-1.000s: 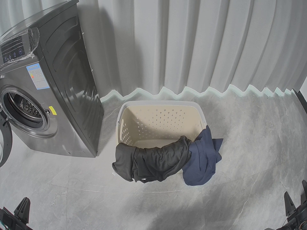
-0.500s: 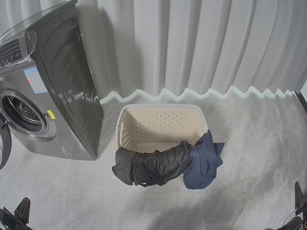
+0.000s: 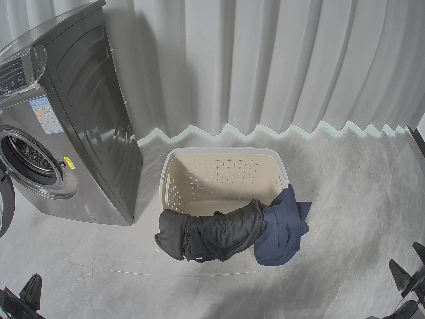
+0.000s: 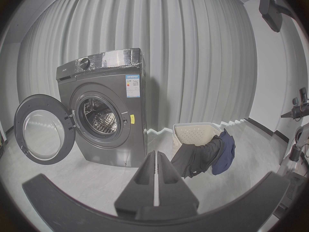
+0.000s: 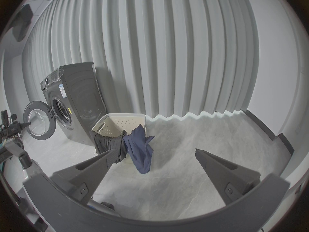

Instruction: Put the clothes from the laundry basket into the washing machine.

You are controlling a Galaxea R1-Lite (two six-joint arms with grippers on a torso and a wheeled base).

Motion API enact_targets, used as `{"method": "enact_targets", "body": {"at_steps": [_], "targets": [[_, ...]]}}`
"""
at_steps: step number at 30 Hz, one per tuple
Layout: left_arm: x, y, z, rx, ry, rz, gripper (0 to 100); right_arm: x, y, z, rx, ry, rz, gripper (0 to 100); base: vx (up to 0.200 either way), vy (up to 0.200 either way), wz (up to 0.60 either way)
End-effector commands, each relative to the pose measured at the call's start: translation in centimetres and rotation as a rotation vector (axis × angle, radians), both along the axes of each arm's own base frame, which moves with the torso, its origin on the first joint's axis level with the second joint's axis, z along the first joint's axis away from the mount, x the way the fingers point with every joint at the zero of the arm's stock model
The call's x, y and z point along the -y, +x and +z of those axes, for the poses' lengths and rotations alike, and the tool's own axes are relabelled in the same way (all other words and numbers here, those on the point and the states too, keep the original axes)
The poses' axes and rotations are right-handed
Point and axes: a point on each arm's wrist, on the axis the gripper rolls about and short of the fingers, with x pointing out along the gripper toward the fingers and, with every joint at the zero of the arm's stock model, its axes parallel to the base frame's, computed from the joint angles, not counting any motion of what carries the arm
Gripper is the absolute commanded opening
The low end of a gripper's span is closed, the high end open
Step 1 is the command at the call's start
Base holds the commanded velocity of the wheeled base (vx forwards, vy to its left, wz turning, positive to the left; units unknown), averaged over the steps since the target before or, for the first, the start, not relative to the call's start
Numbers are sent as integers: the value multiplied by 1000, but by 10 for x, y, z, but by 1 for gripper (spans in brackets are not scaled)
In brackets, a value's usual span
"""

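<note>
At the far left of the head view, the grey washing machine is cut off by the frame edge, and just a sliver of its door shows. The left wrist view shows the door swung wide open and the steel drum; whether anything lies deep inside is hard to make out. The left claw is held well above the floor, its fingers pressed together on nothing. Beside the machine stands the beige laundry basket. A dark grey garment is draped over its near rim, hiding that wall, and a navy garment hangs over the right corner, touching it. The right claw is spread wide and holds nothing, well apart from the basket.
</note>
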Motion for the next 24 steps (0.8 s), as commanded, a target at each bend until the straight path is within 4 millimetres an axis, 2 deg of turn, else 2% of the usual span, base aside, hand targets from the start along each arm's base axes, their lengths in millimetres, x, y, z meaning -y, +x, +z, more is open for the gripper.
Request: {"method": "enact_targets", "body": {"at_steps": [1,5,11,15,20,24], "targets": [[0,0,-5,2,1,0,0,-5,59,16,-197,1,34,100,0,0,0],[0,0,-5,2,1,0,0,-8,82,12,-267,5,49,100,0,0,0],[0,0,-5,2,-2,0,0,-13,93,8,-329,30,143,100,0,0,0],[0,0,-5,2,1,0,0,-16,113,2,-418,23,147,100,0,0,0],[0,0,-5,2,1,0,0,-21,145,-7,-437,17,152,100,0,0,0],[0,0,-5,2,-2,0,0,-28,160,-17,-468,14,174,100,0,0,0]]}}
